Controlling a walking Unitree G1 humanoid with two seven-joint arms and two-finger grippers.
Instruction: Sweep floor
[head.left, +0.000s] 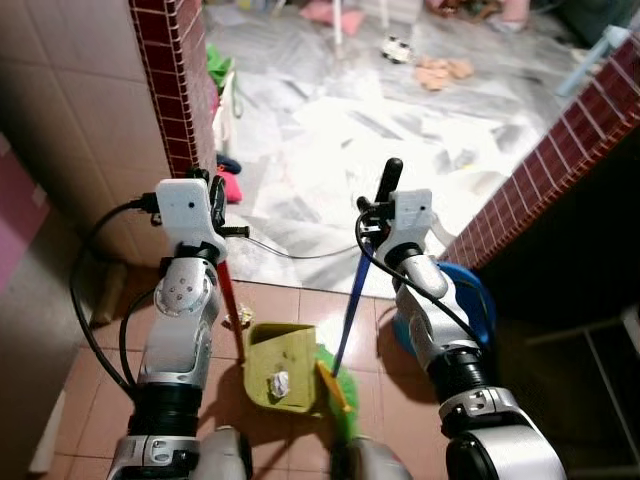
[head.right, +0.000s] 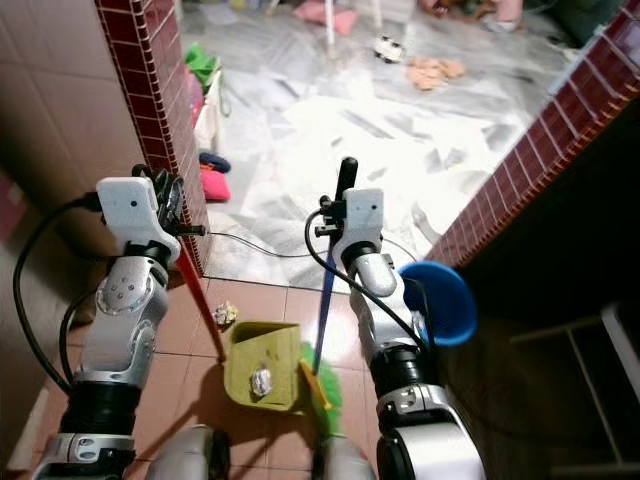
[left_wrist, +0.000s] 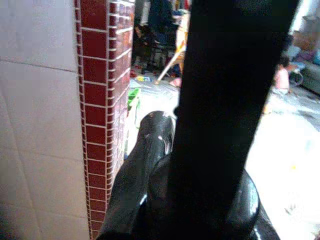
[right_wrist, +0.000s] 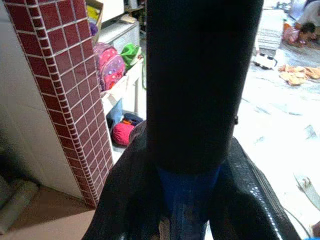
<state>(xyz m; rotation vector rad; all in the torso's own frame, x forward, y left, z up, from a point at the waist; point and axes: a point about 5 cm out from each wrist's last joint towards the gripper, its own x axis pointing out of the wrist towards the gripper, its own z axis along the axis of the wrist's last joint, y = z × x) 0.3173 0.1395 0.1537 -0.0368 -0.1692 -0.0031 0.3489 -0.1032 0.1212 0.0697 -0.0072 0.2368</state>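
Well, right hand (head.left: 378, 207) grips broom (head.left: 346, 318) (no writing legible) beside dustpan (head.left: 280, 366)

A dark red tiled pillar (head.left: 178, 90) rises on the left, joined to a wall of pale beige tiles (head.left: 80, 130). A pillar of the same red tiles (head.left: 560, 160) rises on the right. Beyond them lies a bright, pale marble floor (head.left: 330, 130). At the left pillar's foot sits a pink bundle (right_wrist: 122, 133), with a pink backpack (right_wrist: 107, 65) on a white shelf behind it. A blue round basin (head.right: 440, 300) rests by the right pillar. A crumpled tan cloth (head.left: 443, 70) lies on the far floor.
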